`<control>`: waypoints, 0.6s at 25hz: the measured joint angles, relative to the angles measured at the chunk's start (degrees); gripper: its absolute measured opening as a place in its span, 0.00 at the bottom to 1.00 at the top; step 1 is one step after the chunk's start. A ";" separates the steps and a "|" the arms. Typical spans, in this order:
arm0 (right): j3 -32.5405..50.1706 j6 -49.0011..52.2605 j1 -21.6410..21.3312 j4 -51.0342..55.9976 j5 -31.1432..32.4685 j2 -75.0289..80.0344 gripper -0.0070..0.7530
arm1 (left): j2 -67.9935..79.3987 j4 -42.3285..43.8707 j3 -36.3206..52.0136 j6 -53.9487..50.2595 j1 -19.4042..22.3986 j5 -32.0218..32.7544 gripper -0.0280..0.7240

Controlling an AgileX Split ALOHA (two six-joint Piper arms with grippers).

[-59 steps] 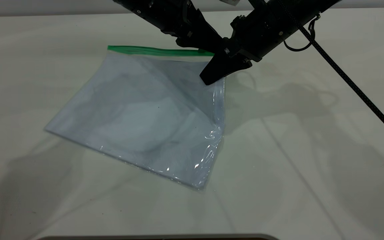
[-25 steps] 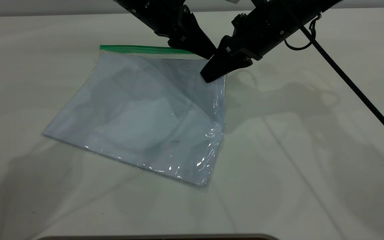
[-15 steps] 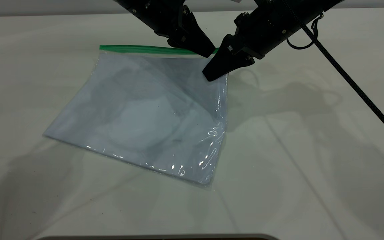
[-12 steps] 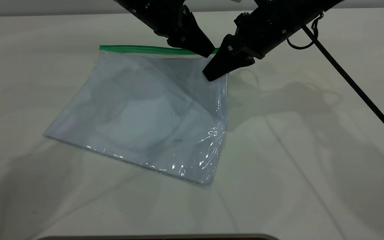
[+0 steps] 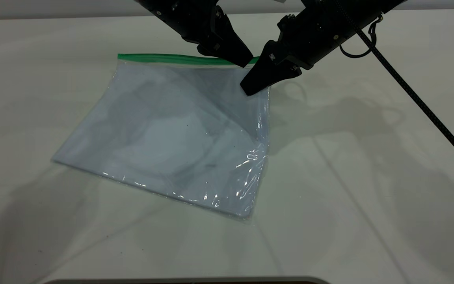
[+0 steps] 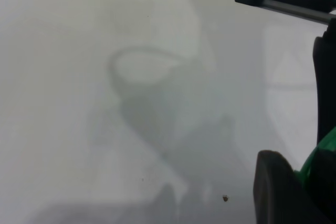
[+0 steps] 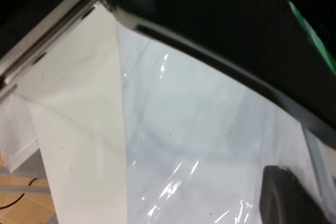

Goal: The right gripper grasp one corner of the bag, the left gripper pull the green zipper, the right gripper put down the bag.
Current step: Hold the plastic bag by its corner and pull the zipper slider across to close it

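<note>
Bag, clear plastic with white paper inside, lies on the white counter, its far right corner lifted. Along its far edge runs the green zipper. At that strip's right end the left hand pinches the zipper. Just right, the right hand, cable trailing, is clamped on the bag's raised corner.

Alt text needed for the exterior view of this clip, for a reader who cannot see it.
The right gripper pinches the far right corner of the bag, lifting it off the white table, while the left gripper meets the green zipper at that same end.
</note>
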 joint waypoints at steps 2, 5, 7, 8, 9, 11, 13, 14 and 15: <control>0.00 0.00 0.00 0.05 -0.09 0.00 0.06 | 0.00 0.05 0.00 0.71 0.00 0.00 0.22; 0.00 0.00 0.00 0.05 -0.29 0.00 0.06 | 0.00 0.04 0.00 2.30 0.00 0.15 0.13; 0.00 0.00 0.00 0.05 -0.30 0.00 0.06 | 0.00 0.06 0.00 2.92 0.00 0.15 0.12; 0.00 0.00 0.00 0.05 -0.34 0.00 0.06 | 0.00 0.06 0.00 3.05 0.00 0.15 0.12; 0.00 0.00 0.00 0.05 -0.34 0.00 0.06 | 0.00 0.06 0.00 3.18 0.00 0.15 0.12; 0.00 0.00 -0.11 0.11 -0.34 0.00 0.06 | 0.00 0.06 0.00 3.78 0.00 -0.02 0.12; 0.00 0.00 -0.48 0.31 -0.34 0.00 0.06 | 0.00 0.01 0.00 4.27 0.00 -0.46 0.12; 0.00 0.00 -0.79 0.58 -0.34 0.00 0.06 | 0.00 -0.20 0.00 4.39 -0.05 -0.98 0.12; 0.00 0.00 -1.19 0.87 -0.34 0.00 0.06 | 0.00 -0.45 0.00 4.45 -0.05 -1.52 0.12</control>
